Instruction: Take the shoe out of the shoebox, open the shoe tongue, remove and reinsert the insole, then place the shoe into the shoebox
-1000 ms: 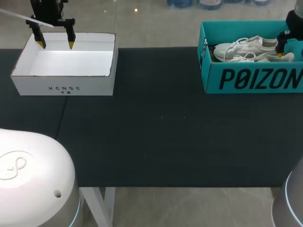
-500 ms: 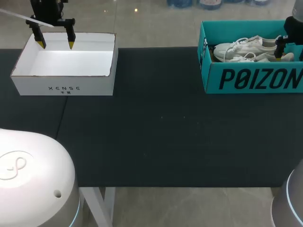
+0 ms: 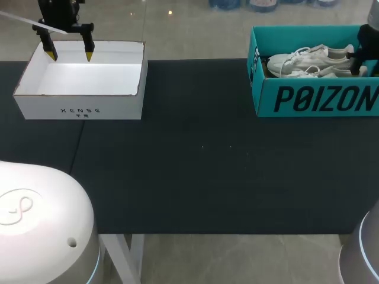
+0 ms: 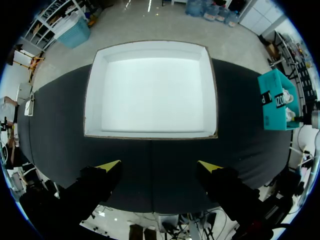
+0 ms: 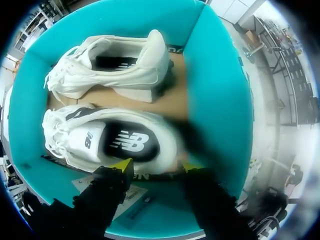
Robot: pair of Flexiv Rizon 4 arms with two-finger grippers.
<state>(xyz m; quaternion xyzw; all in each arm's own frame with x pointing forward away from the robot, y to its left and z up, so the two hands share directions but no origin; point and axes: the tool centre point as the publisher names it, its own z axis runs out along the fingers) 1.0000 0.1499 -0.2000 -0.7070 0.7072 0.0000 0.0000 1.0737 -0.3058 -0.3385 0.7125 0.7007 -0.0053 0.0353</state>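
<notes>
Two white sneakers lie side by side in the teal shoebox (image 3: 314, 97) at the table's back right. In the right wrist view one sneaker (image 5: 115, 140) lies with its dark insole showing, and the other sneaker (image 5: 120, 70) rests beyond it. My right gripper (image 5: 156, 166) is down inside the shoebox (image 5: 215, 75). Its fingers stand apart over the heel end of the nearer sneaker, open, with no clear grip. In the head view this gripper (image 3: 360, 64) is at the box's right end. My left gripper (image 3: 70, 56) hangs open over the white box.
An empty white box (image 3: 80, 100) stands at the back left, and the left wrist view shows it (image 4: 95, 100) ahead of my left gripper (image 4: 159, 165). Dark matting (image 3: 195, 171) covers the table between the two boxes.
My right gripper has shifted right and sunk lower into the shoebox, so its yellow tip no longer shows in the head view. The left arm has not moved.
</notes>
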